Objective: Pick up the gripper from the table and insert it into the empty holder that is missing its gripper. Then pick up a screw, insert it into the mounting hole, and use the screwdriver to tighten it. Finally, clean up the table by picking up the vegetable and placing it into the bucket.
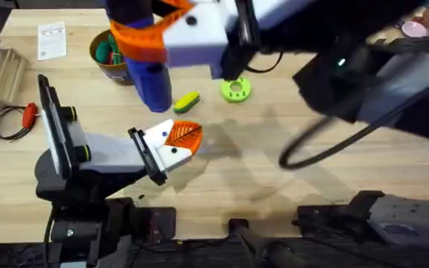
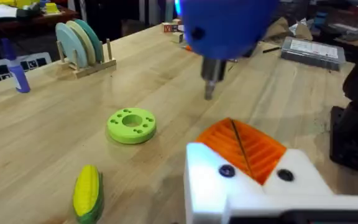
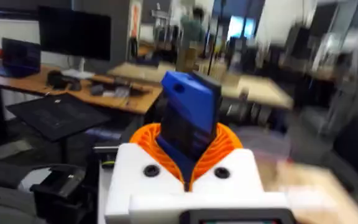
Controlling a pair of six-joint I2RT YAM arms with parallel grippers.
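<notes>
My right gripper (image 1: pixel 159 37) hangs high over the table, shut on the blue screwdriver (image 1: pixel 149 78); the right wrist view shows the orange pads clamped on its body (image 3: pixel 188 118). Its metal bit (image 2: pixel 209 87) points down, a little above and beyond my left gripper (image 2: pixel 238 140). The left gripper (image 1: pixel 176 143) rests low over the table, its orange ribbed gripper pads (image 2: pixel 253 146) pressed together between white holders (image 2: pixel 210 186), each with a dark screw head (image 2: pixel 227 171). The corn vegetable (image 1: pixel 187 101) lies on the table, also visible from the left wrist (image 2: pixel 87 190). The bucket (image 1: pixel 109 53) stands at the back left.
A bright green disc with holes (image 1: pixel 235 90) lies to the right of the corn. A red-handled tool (image 1: pixel 28 114), a wooden rack (image 1: pixel 2 74) and a paper card (image 1: pixel 51 39) sit at the left. Green toy vegetables lie inside the bucket.
</notes>
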